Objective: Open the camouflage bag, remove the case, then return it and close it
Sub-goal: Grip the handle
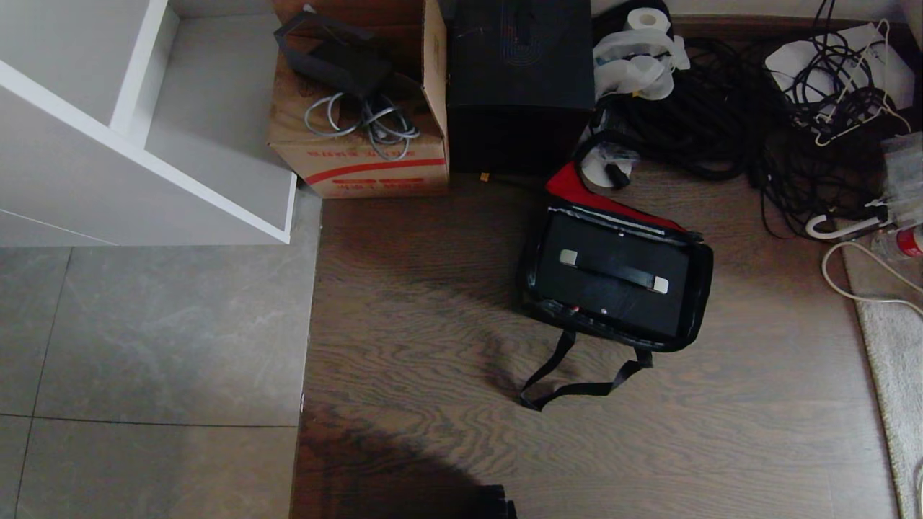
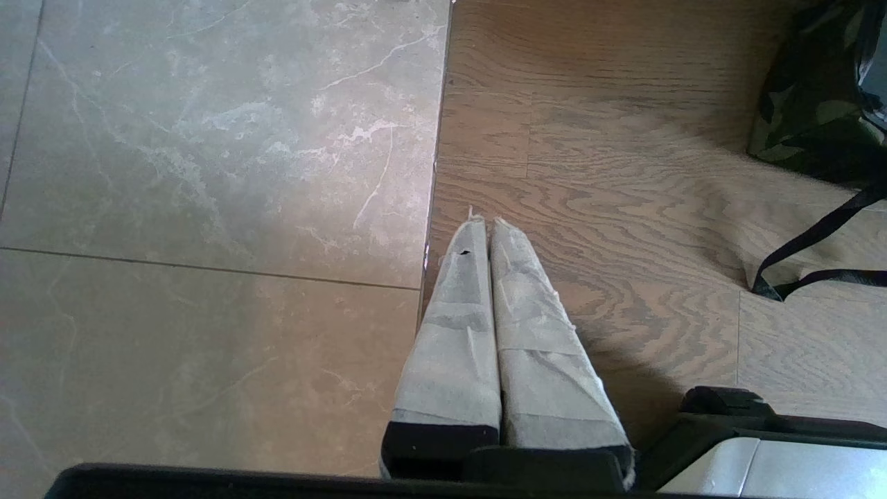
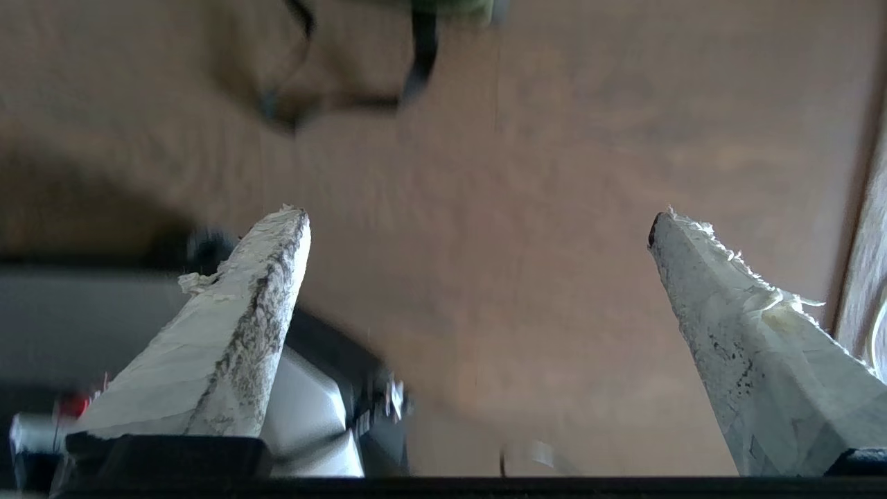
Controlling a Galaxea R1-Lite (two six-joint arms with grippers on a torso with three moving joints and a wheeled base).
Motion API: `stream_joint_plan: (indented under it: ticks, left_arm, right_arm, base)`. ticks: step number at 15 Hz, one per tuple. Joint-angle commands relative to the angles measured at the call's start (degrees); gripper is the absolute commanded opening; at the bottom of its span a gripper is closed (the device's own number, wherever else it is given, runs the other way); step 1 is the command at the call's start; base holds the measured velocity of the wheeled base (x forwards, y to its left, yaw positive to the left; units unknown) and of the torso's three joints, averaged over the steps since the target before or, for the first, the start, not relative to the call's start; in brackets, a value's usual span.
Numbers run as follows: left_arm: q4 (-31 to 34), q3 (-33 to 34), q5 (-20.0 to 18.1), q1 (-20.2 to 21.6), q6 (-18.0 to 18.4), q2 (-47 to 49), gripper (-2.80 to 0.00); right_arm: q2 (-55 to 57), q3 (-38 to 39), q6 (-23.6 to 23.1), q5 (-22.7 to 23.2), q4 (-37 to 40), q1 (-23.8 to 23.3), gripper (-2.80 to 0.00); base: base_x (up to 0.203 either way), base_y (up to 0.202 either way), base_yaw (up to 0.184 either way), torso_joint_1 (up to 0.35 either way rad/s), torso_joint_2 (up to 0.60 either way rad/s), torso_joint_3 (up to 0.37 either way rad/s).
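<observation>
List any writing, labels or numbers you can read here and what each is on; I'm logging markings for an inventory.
No text here can be read for certain.
Brown cardboard carton: red printed characters under a red stripe on its front, too small and blurred to read.
Carton's open flap: faint print, unreadable.
Bottle at the right edge: red label, no legible words.
Camouflage bag, case, tall black box: no lettering visible.

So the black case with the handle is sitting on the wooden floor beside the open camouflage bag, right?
Not quite: the case sits inside the open camouflage bag, not beside it. The head view shows the bag's black rim all around the case, with the red lid panel folded back behind.
</observation>
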Motion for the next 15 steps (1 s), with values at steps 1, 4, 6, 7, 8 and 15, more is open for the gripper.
stream_joint_plan:
  ticks: [1,4,6,7,8,15]
  left_arm:
    - [0.0,0.6,0.0,0.0,0.0,0.0,-2.80]
    - [0.0,0.5,0.0,0.0,0.0,0.0,-2.80]
    - [0.0,0.6,0.0,0.0,0.0,0.0,-2.80]
    - [0.0,0.6,0.0,0.0,0.0,0.0,-2.80]
    - [0.0,0.6,0.0,0.0,0.0,0.0,-2.80]
    - [0.0,0.5,0.0,0.0,0.1,0.0,-2.80]
  right_arm:
    - [-8.5,1.0,0.4,-0.2,-0.3,-0.2,0.00]
    - [-9.0,2.4,1.8,-0.5,-4.1,-0.2,0.00]
    - [-9.0,2.4,1.8,-0.5,-4.1,-0.2,0.00]
    - [-9.0,2.4,1.8,-0.5,-4.1,-0.2,0.00]
    - [-9.0,2.4,1.8,-0.5,-4.1,-0.2,0.00]
    - [-9.0,2.4,1.8,-0.5,-4.1,-0.2,0.00]
  base:
    - [0.000,0.000,0.000,0.000,0.00,0.000]
    - [0.000,0.000,0.000,0.000,0.00,0.000]
    - [0.000,0.000,0.000,0.000,0.00,0.000]
    - [0.000,0.000,0.000,0.000,0.00,0.000]
    - [0.000,0.000,0.000,0.000,0.00,0.000]
    - [0.000,0.000,0.000,0.000,0.00,0.000]
